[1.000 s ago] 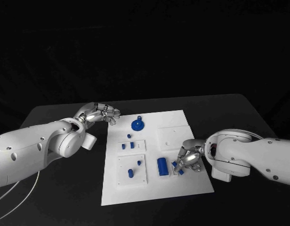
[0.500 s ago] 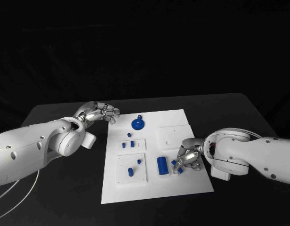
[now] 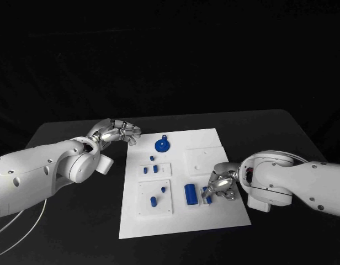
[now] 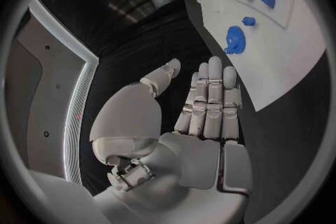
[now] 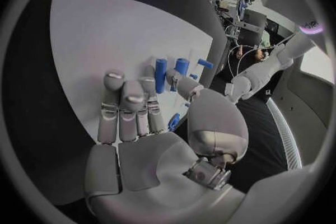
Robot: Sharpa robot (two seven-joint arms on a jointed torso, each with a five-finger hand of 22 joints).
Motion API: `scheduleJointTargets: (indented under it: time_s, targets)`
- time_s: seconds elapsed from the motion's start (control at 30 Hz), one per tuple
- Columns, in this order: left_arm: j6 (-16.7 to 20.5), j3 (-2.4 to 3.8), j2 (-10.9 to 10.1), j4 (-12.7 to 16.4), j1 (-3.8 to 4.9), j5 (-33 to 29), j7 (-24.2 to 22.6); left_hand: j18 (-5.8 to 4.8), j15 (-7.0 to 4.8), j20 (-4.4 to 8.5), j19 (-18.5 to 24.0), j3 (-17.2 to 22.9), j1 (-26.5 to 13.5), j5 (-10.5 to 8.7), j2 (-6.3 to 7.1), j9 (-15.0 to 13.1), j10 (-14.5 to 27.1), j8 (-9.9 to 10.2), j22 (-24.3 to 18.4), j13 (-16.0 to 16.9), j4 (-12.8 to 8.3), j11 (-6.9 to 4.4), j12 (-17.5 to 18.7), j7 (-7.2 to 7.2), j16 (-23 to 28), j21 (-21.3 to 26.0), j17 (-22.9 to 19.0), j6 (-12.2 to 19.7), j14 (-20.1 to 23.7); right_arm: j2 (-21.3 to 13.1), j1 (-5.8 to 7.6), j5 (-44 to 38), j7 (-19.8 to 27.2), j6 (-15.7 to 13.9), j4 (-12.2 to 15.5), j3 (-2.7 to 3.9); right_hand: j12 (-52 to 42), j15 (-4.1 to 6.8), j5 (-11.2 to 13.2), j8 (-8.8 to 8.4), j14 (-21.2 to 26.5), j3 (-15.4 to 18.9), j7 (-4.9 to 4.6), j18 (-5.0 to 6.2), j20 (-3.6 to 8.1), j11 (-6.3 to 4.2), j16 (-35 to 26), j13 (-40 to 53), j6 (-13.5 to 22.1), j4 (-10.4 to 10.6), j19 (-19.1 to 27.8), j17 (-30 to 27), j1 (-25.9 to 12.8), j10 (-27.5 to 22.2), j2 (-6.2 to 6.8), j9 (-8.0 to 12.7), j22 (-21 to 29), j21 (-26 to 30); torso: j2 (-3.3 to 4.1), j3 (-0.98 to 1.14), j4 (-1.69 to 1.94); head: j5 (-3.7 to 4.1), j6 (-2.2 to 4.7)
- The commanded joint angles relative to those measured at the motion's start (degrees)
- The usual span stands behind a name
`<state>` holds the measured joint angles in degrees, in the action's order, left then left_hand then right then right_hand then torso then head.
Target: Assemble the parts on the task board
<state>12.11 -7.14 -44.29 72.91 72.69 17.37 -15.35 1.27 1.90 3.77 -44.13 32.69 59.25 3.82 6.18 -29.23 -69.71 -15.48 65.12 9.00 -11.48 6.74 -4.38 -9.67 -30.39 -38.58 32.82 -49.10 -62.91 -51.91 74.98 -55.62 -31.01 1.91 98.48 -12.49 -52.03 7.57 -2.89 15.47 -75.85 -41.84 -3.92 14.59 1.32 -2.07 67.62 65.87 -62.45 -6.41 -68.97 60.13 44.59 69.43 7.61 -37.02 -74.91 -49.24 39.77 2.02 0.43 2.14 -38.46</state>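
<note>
- Two white arms reach over a black table (image 3: pixel 289 130), one from each side of the white task board (image 3: pixel 218 215).
- Left hand (image 3: pixel 116 132) hangs just past the board's far left corner, above the table. Its fingers (image 4: pixel 210 95) lie straight and side by side, a little apart from the thumb, and it holds nothing.
- Right hand (image 3: pixel 220 186) is down on the board's right side, close to the near end. Its fingertips touch a small blue part (image 3: pixel 208 197) there. I cannot tell if it is really gripping that piece or only pressing on it.
- Just beside that hand, toward the middle, stands a taller blue block (image 3: pixel 190 194).
- Near the left hand lies a round blue gear (image 3: pixel 161 146) with a little loop on top.
- Two small blue pieces (image 3: pixel 149 170) sit in a raised white square on the left half of the board.
- Closer to the robot, another white square holds two more blue pegs (image 3: pixel 155 200).
- One plain white square (image 3: pixel 202 157) sits on the board's right half, beyond the right hand.
</note>
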Motion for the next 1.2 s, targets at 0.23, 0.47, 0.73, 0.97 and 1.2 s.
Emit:
scheduleJointTargets:
  time_s: [0.23,0.47,0.73,0.97,1.2]
  targets:
    - [-0.46,0.03,0.02,0.11,0.02,-0.14,-0.58,1.03,0.02,-0.02,-0.10,-0.07,-0.51,-0.10,-0.02,0.11,0.58,-0.14,0.14,-0.11,0.35,0.04,0.24,-0.14,0.30,0.42,0.20,0.58,-0.43,-0.02,-0.09,0.05,2.07,0.92,0.36,0.00,-0.03,0.53,0.09,-0.28,0.12,4.30,-0.07,0.41,0.43,-0.26,0.24,0.11,-0.07,1.34,0.13,-0.09,-3.86,0.11,0.81,-0.02,-0.69,-0.26,0.00,0.04,-0.07,-0.30,-0.17]
    - [-0.49,0.03,-0.01,0.03,0.02,-0.16,-0.54,1.04,0.01,-0.02,-0.11,-0.07,-0.51,-0.09,-0.04,0.14,0.61,-0.11,0.17,-0.12,0.36,0.05,0.24,-0.17,0.35,0.44,0.27,0.66,-0.46,-0.19,-0.11,0.07,2.73,0.90,0.64,0.01,0.00,0.62,0.08,-0.31,0.20,6.07,0.01,0.41,0.69,-0.34,0.30,0.15,-0.04,0.95,0.31,-0.08,-4.36,0.06,0.95,-0.08,-0.68,-0.22,0.01,0.07,-0.06,-0.38,-0.37]
    - [-0.58,0.03,0.00,0.02,0.02,-0.17,-0.53,1.04,0.00,-0.01,-0.12,-0.07,-0.50,-0.09,-0.05,0.15,0.61,-0.09,0.19,-0.12,0.36,0.05,0.24,-0.19,0.39,0.46,0.34,0.71,-0.48,-0.64,-0.11,0.02,3.09,0.90,1.13,0.02,0.01,0.65,0.08,-0.32,0.22,6.36,0.03,0.41,0.80,-0.36,0.31,0.16,-0.05,0.68,0.32,-0.08,-4.13,0.07,0.70,-0.10,-0.67,-0.21,0.03,0.05,-0.05,-0.55,-0.33]
    - [-0.58,0.03,-0.03,0.01,0.02,-0.17,-0.50,1.04,0.00,-0.01,-0.12,-0.07,-0.51,-0.09,-0.06,0.16,0.61,-0.09,0.21,-0.12,0.38,0.05,0.24,-0.20,0.42,0.47,0.38,0.72,-0.50,-1.00,-0.11,-0.78,3.42,2.15,0.93,0.02,0.03,0.69,0.08,-0.34,0.24,6.37,0.07,0.41,1.01,-0.40,0.34,0.19,-0.06,-0.72,0.35,-0.11,-2.52,0.10,0.20,-0.13,-0.67,-0.23,0.02,0.03,0.00,-0.63,-0.40]
    - [-0.69,0.03,-0.08,0.10,0.02,-0.18,-0.47,1.05,-0.01,-0.01,-0.13,-0.06,-0.48,-0.08,-0.09,0.16,0.62,-0.10,0.23,-0.12,0.38,0.05,0.24,-0.20,0.45,0.48,0.42,0.72,-0.52,-2.11,-0.11,0.08,2.86,7.04,0.76,0.02,0.20,0.53,0.08,-0.52,0.34,6.41,-0.09,0.41,0.89,-0.24,0.18,0.17,0.15,-4.72,0.55,-0.28,1.11,-0.12,0.99,-0.08,-0.64,-0.15,0.01,0.01,0.00,-0.70,-0.48]
